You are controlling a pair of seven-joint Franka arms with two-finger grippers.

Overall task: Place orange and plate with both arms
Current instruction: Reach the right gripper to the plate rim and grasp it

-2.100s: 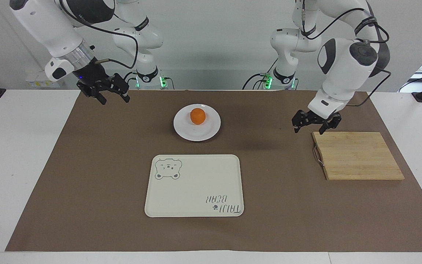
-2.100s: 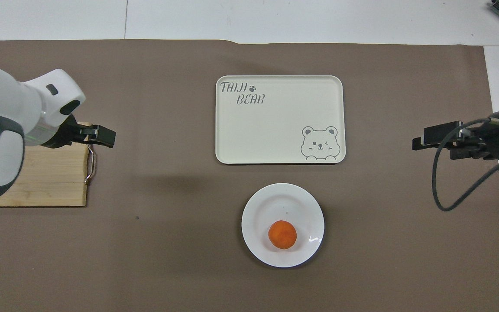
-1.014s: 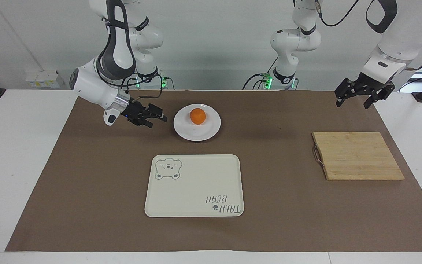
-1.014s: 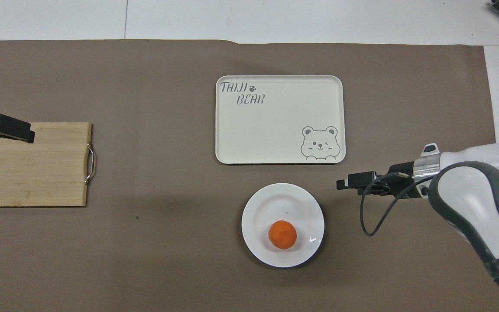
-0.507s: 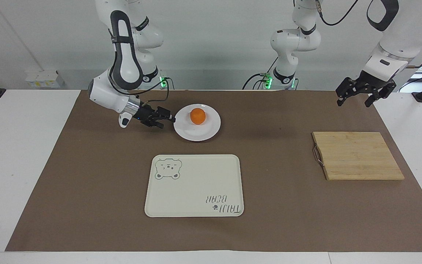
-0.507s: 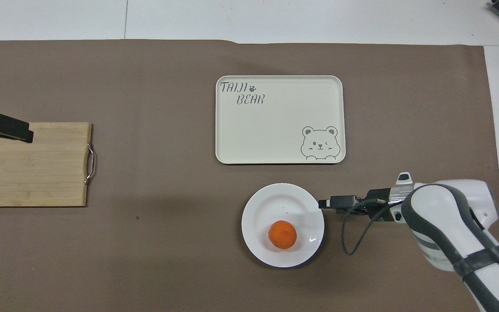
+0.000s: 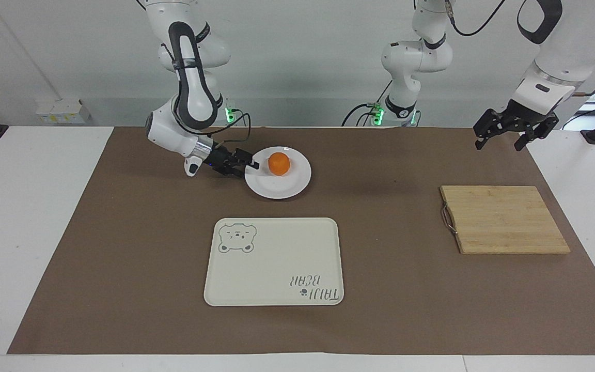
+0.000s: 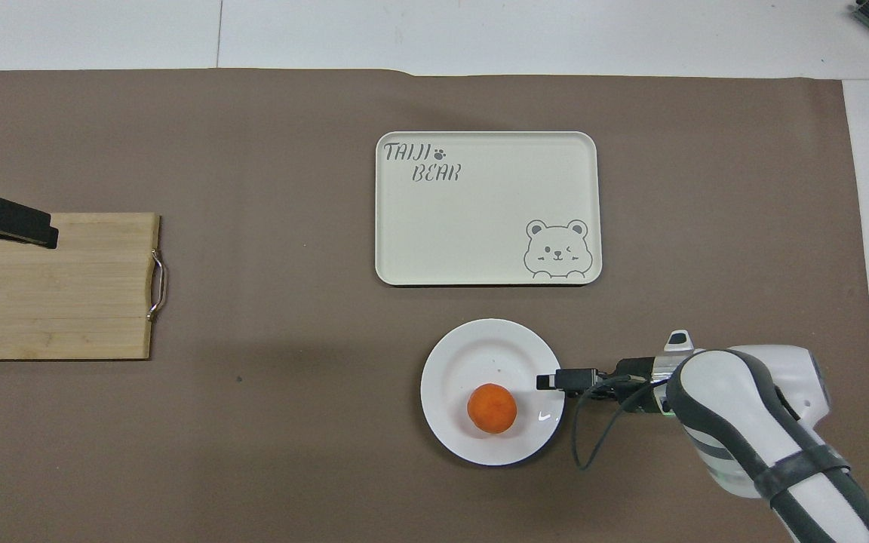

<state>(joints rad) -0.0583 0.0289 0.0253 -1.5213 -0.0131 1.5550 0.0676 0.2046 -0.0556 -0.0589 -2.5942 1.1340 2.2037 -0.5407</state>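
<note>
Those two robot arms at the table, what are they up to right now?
The right gripper has come in low to the rim of the white plate, where the orange sits. The left gripper waits in the air near the wooden cutting board. The bear tray lies bare, farther from the robots than the plate.

Both arms were glossy white, built of rounded jointed segments with dark grey oval panels and black bands at the joints. Each ended past a silver wrist ring in a black gripper, the right gripper (image 7: pixel 239 166) trailing a looped black cable and the left gripper (image 7: pixel 501 135) likewise black. Green lights glowed at the two bases.
</note>
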